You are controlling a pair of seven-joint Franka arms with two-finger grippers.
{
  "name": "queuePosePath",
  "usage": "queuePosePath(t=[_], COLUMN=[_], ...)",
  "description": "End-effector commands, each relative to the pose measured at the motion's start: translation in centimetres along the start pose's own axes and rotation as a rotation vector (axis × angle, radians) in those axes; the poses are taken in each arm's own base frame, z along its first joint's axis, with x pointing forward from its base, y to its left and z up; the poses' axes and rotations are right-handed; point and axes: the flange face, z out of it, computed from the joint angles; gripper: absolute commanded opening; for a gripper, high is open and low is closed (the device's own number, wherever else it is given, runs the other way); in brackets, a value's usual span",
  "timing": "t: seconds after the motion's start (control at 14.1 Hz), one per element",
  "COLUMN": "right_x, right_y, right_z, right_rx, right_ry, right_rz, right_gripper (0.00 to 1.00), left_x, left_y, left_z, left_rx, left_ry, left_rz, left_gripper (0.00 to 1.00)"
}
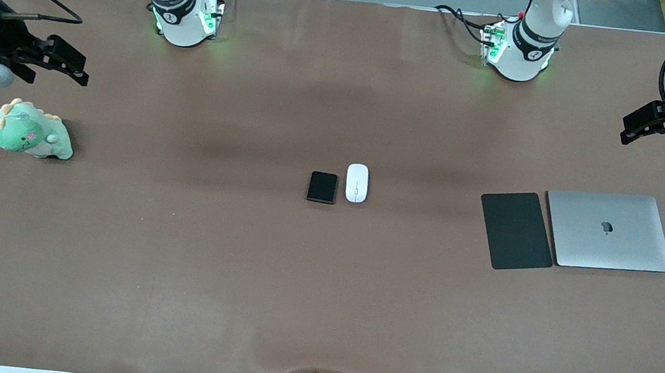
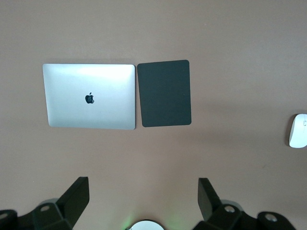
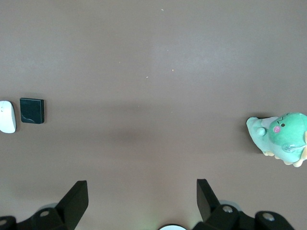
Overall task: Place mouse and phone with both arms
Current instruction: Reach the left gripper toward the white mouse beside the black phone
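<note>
Brown cloth covers the whole big table (image 1: 173,268), and right in the middle of it sit the two things that matter. The mouse (image 1: 356,183) is small, white and shiny. The phone (image 1: 322,187) is a little black slab lying just beside it, on the side toward the right arm's end of the table. They are close together but do not seem to touch.

Nothing holds either one. It looks like the job has not really begun, because both things lie flat on the cloth and both arms are far away from them. Picking up, carrying and setting down all look left to do.

Toward the left arm's end of the table lie a black pad (image 1: 516,230) and a shut silver laptop (image 1: 609,230), side by side. Toward the right arm's end sits a green toy dinosaur (image 1: 31,131).

The left gripper (image 1: 636,128) hangs high over the table's edge, near the laptop, with its fingers spread wide and holding nothing. The right gripper (image 1: 74,66) hangs over the other end, above the toy, fingers spread wide too and holding nothing. Both arms seem to be waiting.
</note>
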Motion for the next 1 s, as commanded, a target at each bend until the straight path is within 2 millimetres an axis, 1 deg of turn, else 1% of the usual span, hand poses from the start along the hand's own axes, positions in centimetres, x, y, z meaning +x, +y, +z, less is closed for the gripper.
queuePosePath(t=[0.0, 0.21, 0.5, 0.71, 0.78, 0.85, 0.92], right_x=[-0.5, -0.6, -0.3, -0.2, -0.1, 0.3, 0.3], right_y=[0.5, 1.2, 1.2, 1.5, 2.0, 2.2, 2.5], right_z=[-0.3, -0.5, -0.1, 0.3, 0.4, 0.7, 0.6], right_rx=[-0.029, -0.059, -0.065, -0.065, -0.064, -0.063, -0.061], right_ry=[-0.011, -0.018, -0.025, -0.035, -0.033, -0.034, -0.031], right_rz=[0.006, -0.009, -0.013, -0.006, 0.004, 0.007, 0.013], right_gripper=[1.00, 1.00, 1.00, 1.00, 1.00, 1.00, 1.00], left_x=[0.3, 0.3, 0.4, 0.4, 0.5, 0.8, 0.8], left_y=[-0.2, -0.2, 0.0, 1.3, 1.5, 1.9, 3.0], left_z=[-0.5, -0.5, -0.4, 1.2, 1.5, 2.4, 3.0], left_rx=[-0.008, -0.008, -0.009, -0.015, -0.016, -0.015, -0.015], left_ry=[0.002, 0.002, -0.001, -0.051, -0.057, -0.074, -0.083], left_rz=[0.015, 0.015, 0.016, 0.001, 0.002, 0.008, 0.023], left_gripper=[1.00, 1.00, 1.00, 1.00, 1.00, 1.00, 1.00])
